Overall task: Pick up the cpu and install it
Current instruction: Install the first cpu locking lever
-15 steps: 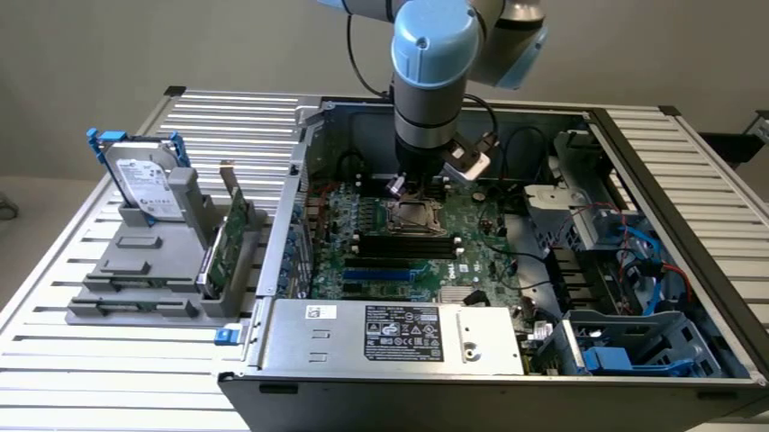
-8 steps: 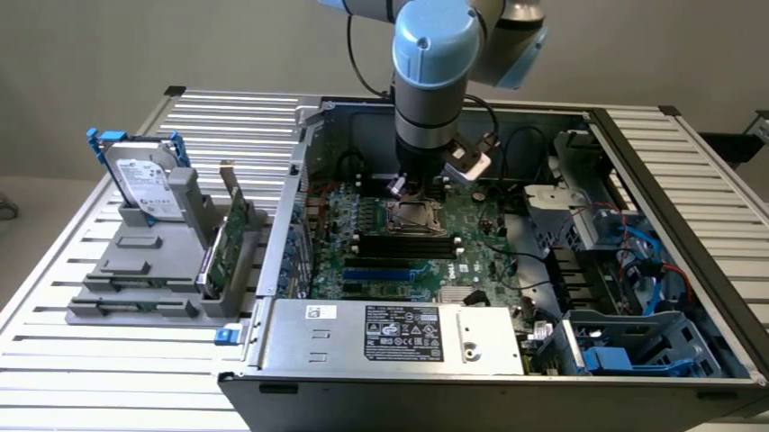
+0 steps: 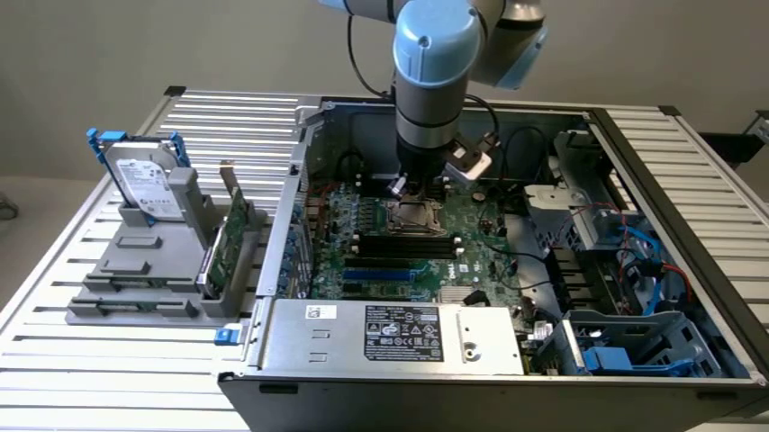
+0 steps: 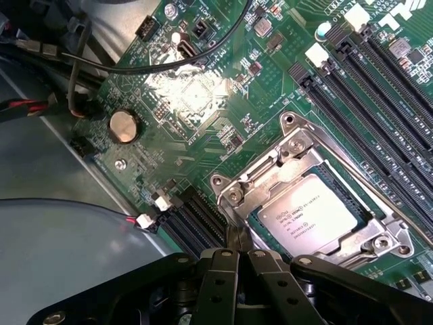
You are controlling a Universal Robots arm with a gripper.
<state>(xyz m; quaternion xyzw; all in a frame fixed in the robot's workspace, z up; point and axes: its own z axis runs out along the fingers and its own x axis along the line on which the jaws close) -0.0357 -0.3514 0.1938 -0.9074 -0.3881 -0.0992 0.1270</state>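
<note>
Right beside the gripper [image 4: 237, 238] tips, the cpu [image 4: 308, 211] lies flat in the motherboard socket [image 4: 295, 145], silver lid up, with the metal frame bordering it all round. The jaws are pressed fully together, nothing between them. The tips hang just off the frame's near corner; whether they touch it, I cannot tell. Beyond the cpu, away from the gripper, run the long black memory slots [image 4: 379, 95], close along the frame's edge. More black slots [image 4: 193, 220] crowd the gripper's other flank, with white connectors [image 4: 145, 220] beside them. Farther out the green board [image 4: 196, 95] lies lower and more open, with a coin cell [image 4: 124, 126] and a black cable [image 4: 155, 66] looping over it. In the exterior view the arm [image 3: 429, 81] stands straight down into the open case [image 3: 673, 236], its walls well apart from it. The hard drive [image 3: 144, 184] stands outside the case, well apart.
</note>
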